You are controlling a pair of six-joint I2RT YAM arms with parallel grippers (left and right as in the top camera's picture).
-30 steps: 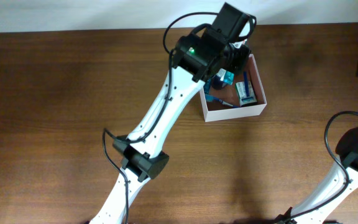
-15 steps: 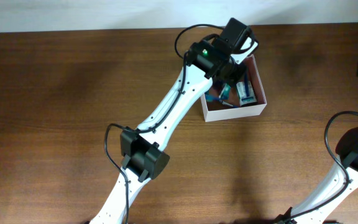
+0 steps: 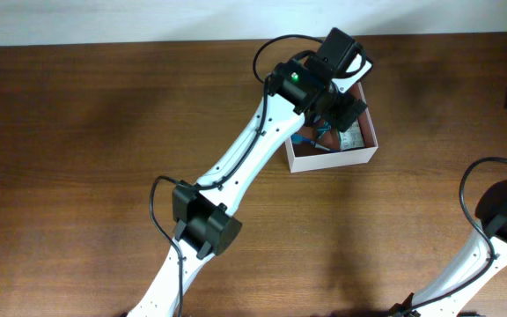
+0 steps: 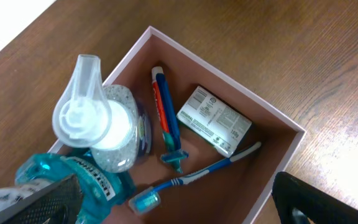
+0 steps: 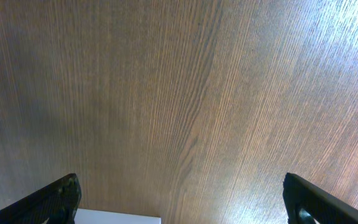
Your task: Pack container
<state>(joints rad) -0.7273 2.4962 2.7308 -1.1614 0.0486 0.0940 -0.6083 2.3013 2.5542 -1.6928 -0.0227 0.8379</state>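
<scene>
Down at the near right, the right arm (image 3: 491, 238) is sitting low. Its right tool (image 5: 185, 205) is hanging with fingers spread wide over bare wooden surface (image 5: 185, 93), gripping nothing.

The left arm (image 3: 245, 167) is stretching from the near edge all the way across to the far side. The left tool (image 4: 176, 205) is hovering there with its jaws spread wide. One dark finger is showing at each lower corner of the wrist view, and nothing is pinched between them.

Right under it, the container (image 3: 333, 162) is sitting on the far part of the surface, right of centre, its reddish-brown floor facing up.

Nearest the tool, a teal mouthwash bottle (image 4: 73, 177) is resting in one corner. A clear pump bottle (image 4: 114, 134) with a white pump head is leaning against it.

A blue-and-white toothbrush (image 4: 197, 174) is lying across the floor, brush head towards the bottles. Beyond it, a slim red-and-blue item (image 4: 165, 106) that I cannot identify is lying lengthwise. Just beside that, a green-and-white packet (image 4: 214, 119) is lying flat near the right wall.
</scene>
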